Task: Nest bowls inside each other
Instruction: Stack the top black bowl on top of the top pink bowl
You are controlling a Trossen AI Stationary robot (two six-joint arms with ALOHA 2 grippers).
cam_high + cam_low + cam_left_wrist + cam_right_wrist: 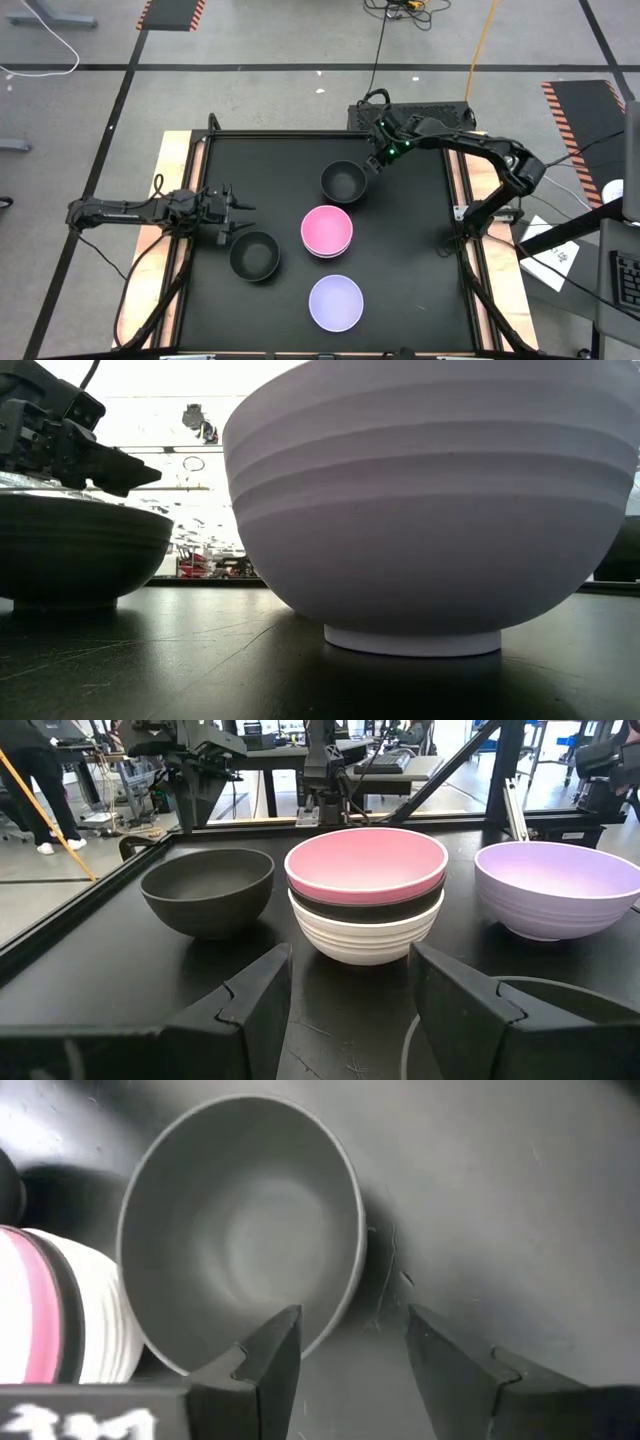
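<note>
A stack of bowls (327,230) stands mid-table: a pink bowl (366,860) in a black one, both in a white one (366,935). A black bowl (343,182) stands beyond it, another black bowl (255,255) to its near left, and a lavender bowl (335,302) at the near edge. My right gripper (372,165) hovers open over the far black bowl's right rim (345,1280), slanting down, one finger over the rim and one outside it, touching nothing. My left gripper (238,214) waits open at the table's left, just beyond the near-left black bowl (530,1020).
The black table top (410,270) has a raised frame along its edges (190,200). Bare table lies right of the bowls and at the far left. In the low view the lavender bowl (420,510) fills most of the picture, with a black bowl (70,550) at its left.
</note>
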